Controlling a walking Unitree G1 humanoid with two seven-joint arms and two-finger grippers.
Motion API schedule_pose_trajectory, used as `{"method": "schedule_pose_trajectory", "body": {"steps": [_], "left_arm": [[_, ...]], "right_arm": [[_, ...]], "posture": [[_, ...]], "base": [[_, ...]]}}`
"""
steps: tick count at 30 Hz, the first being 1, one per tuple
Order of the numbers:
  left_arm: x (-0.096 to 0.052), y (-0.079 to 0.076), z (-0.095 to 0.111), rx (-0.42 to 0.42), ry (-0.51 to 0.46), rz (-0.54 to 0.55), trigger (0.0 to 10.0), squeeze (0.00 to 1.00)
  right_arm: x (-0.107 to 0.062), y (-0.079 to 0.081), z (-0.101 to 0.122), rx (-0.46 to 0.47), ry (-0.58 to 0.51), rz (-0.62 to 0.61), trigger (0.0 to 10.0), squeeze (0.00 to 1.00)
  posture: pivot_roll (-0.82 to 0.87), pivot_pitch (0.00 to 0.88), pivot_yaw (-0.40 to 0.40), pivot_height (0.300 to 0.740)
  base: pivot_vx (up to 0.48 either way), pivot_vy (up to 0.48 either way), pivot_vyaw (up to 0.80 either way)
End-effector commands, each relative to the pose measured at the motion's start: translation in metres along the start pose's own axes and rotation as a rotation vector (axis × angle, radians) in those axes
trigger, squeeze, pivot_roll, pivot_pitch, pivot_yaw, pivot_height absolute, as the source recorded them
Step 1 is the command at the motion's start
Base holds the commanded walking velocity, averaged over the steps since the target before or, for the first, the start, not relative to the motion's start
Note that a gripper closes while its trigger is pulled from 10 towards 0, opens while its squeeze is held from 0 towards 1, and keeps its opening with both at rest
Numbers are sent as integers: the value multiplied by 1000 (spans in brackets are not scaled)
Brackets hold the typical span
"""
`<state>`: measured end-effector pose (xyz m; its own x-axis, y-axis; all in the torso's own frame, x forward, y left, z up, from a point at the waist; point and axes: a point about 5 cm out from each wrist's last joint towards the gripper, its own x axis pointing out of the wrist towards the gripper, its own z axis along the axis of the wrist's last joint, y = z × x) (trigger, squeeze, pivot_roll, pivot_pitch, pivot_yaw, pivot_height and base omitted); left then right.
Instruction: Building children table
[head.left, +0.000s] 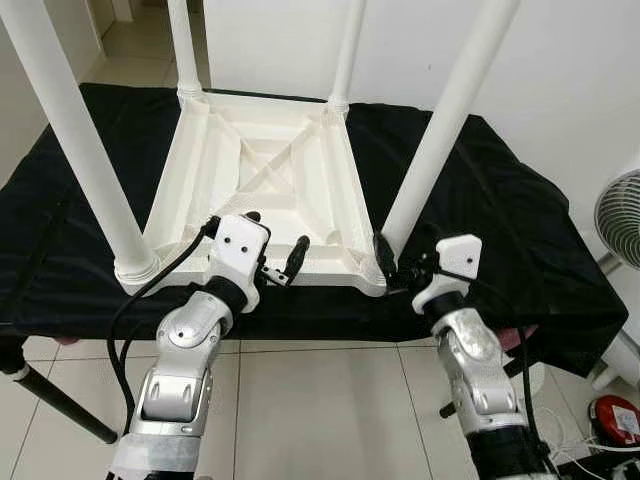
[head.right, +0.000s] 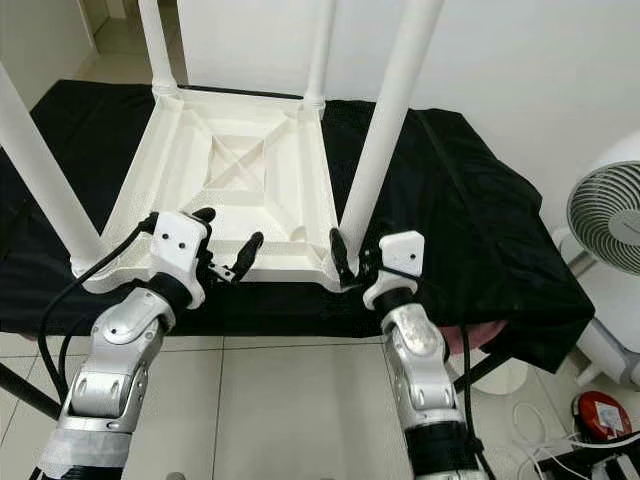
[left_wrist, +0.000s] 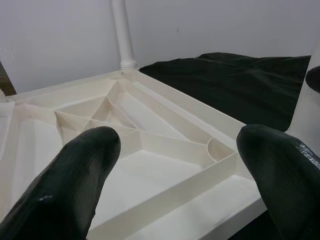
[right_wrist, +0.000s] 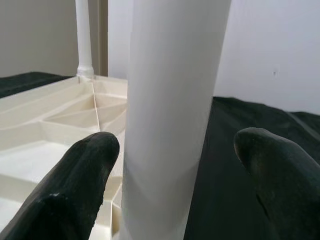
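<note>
Black-draped surface (head.left: 520, 230), upturned white table (head.left: 262, 190)

White children table (head.left: 265, 190) lies upside down on black cloth (head.left: 500, 220), 3 of 4 legs in place.

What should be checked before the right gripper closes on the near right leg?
1. Right gripper open: ok, fingers apart.
2. Near right leg between its fingers: ok, in the right wrist view the leg stands in the gap.
3. Fingers off the leg: cannot tell at the base.
4. Left gripper open, at the near edge of the tabletop: ok.
5. All legs but the near right one standing in the upturned tabletop: ok; how firmly seated, cannot tell.
6. Tabletop fully on the black cloth: ok, though its near edge lies close to the cloth's edge.
</note>
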<state>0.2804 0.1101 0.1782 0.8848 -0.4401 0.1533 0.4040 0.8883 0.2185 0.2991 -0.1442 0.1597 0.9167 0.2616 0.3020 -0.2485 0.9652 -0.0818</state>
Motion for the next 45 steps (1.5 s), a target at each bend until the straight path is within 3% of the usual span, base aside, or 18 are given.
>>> {"method": "schedule_pose_trajectory", "body": {"steps": [1,2,5,7,8,17,22,32,38,45], "left_arm": [[0,2,-1,-1,12,75,10000,0],[1,2,-1,-24,19,82,10000,0],[4,-1,-1,14,32,82,10000,0],[4,-1,-1,14,32,82,10000,0],[5,-3,-1,64,21,47,10000,0],[3,-8,4,59,11,17,10000,0],[2,-11,2,32,19,13,10000,0],[-2,-12,2,119,2,31,10000,0],[-3,-13,0,127,6,35,10000,0],[-2,-15,2,134,-3,26,10000,0]], "right_arm": [[0,-2,-4,-18,28,1,10000,0],[4,-2,-3,-35,37,8,10000,0],[19,0,1,-54,51,15,10000,0],[19,0,1,-54,51,15,10000,0],[29,3,5,-57,50,22,10000,0],[54,6,22,-63,22,8,10000,0],[59,8,28,-63,0,17,10000,0],[60,7,25,-45,28,5,10000,0],[54,13,15,-13,72,-5,10000,0],[56,15,16,4,66,-15,10000,0]], "posture": [[-30,0,-50,740],[-34,0,-45,740],[-28,0,-53,740],[-28,0,-53,740],[-24,0,-54,740],[-10,0,-63,740],[-6,0,-66,740],[3,0,-81,740],[2,0,-83,740],[2,0,-81,740]], "base": [[0,0,0],[0,0,0],[0,0,0],[0,0,0],[0,0,0],[0,0,0],[0,0,0],[0,0,0],[0,0,0],[0,0,0]]}}
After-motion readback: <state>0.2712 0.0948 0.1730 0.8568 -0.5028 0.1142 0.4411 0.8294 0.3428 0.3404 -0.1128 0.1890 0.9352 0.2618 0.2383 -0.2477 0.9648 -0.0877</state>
